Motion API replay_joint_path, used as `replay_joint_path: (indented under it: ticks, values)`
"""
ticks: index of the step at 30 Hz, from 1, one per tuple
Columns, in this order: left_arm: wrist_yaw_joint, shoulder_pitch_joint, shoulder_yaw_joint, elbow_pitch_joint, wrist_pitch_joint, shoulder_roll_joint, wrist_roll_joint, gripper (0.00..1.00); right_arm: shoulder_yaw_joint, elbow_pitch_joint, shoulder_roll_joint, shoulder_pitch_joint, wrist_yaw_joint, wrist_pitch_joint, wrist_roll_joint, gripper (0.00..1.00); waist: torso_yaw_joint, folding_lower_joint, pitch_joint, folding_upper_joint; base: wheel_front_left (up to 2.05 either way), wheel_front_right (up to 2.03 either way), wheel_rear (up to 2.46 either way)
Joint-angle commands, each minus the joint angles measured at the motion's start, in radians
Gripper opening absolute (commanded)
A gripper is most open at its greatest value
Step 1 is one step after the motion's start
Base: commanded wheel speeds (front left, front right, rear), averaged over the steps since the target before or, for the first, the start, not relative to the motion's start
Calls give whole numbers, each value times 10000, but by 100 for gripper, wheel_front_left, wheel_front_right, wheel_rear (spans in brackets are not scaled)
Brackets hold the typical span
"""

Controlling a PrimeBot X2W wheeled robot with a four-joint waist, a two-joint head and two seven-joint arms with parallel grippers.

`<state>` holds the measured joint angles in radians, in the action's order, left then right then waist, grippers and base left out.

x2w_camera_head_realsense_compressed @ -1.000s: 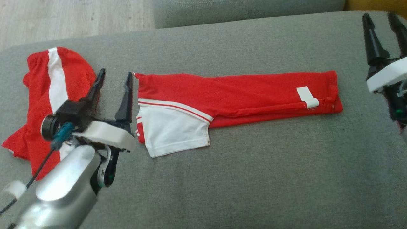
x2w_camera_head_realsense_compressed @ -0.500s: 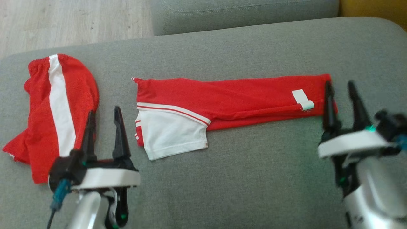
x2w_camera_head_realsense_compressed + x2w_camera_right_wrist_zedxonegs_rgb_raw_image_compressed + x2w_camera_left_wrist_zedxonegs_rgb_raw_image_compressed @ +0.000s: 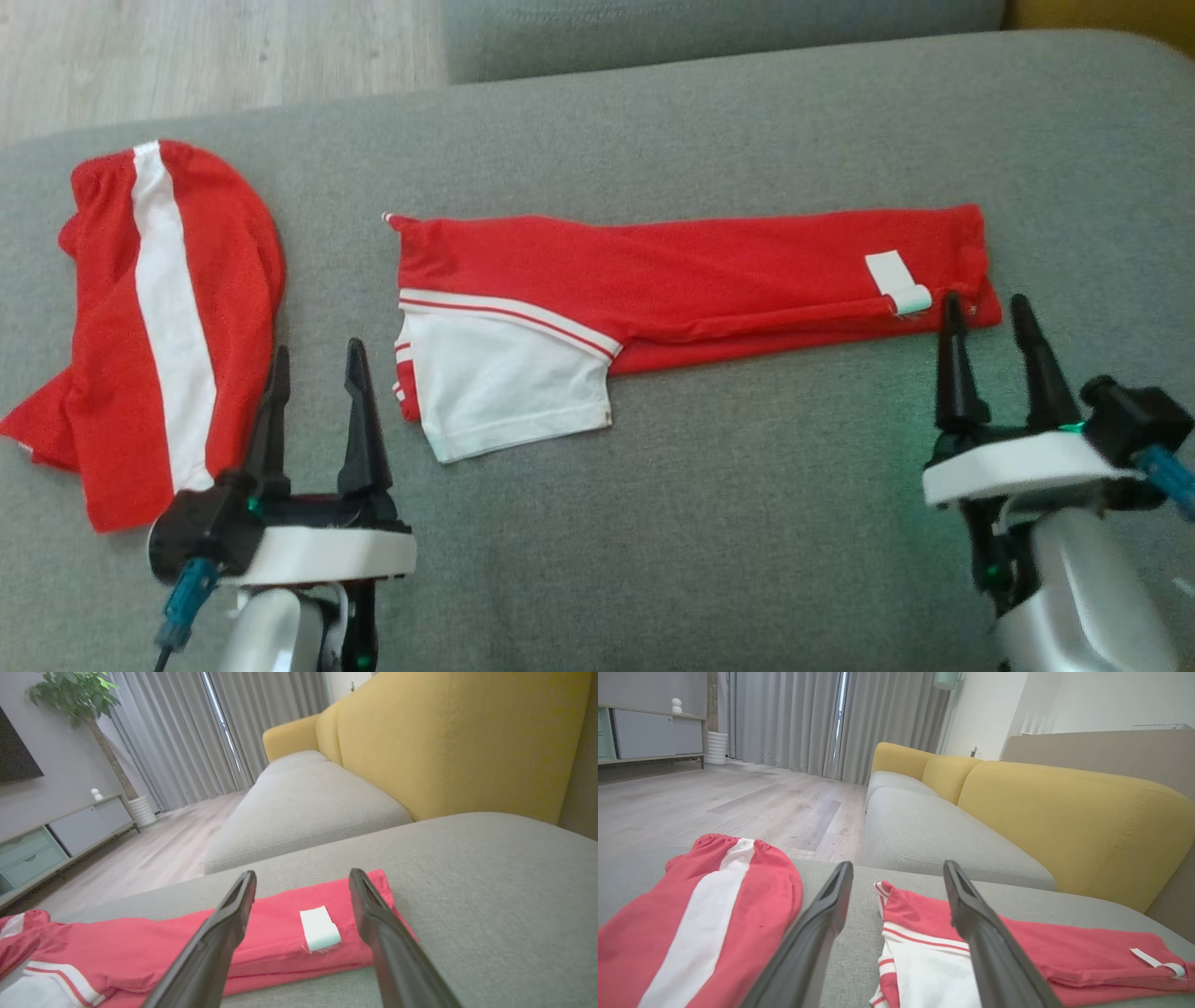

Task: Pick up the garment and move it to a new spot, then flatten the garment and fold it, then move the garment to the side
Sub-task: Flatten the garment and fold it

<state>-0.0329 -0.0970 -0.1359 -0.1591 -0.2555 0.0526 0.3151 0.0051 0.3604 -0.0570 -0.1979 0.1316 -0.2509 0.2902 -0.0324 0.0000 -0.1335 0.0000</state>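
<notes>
Both arms drawn back near since a second ago: left gripper [image 3: 317,347] and right gripper [image 3: 984,301] fingers apart, empty, flanking the folded garment [image 3: 691,271] lying mid-sofa [image 3: 747,523]; sideways move likely next.

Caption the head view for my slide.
Both open, the left gripper and right gripper poised near either end of the folded red garment on the grey cushion; second garment at left.

Left gripper [image 3: 316,359] and right gripper [image 3: 982,313] — both low, jaws spread, fingers pointing forward.
</notes>
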Motion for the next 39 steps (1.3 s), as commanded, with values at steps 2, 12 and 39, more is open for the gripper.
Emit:
replay_joint_path:
  ticks: [2,12,39]
  values:
    - [-180,-540,314,257,-62,3,-148,100,-175,23,32,-769,-9,40,-369,100,95,0,-220,0,0,0,0]
    - [-121,-1221,-507,203,-62,-22,255,100,-3413,2677,57,-2834,-9,1747,-1866,100,623,0,-1265,0,0,0,0]
    - [77,-1568,-539,34,-62,-24,247,100,-4423,5533,-7,-4267,-9,1182,-3003,0,643,0,-1507,0,0,0,0]
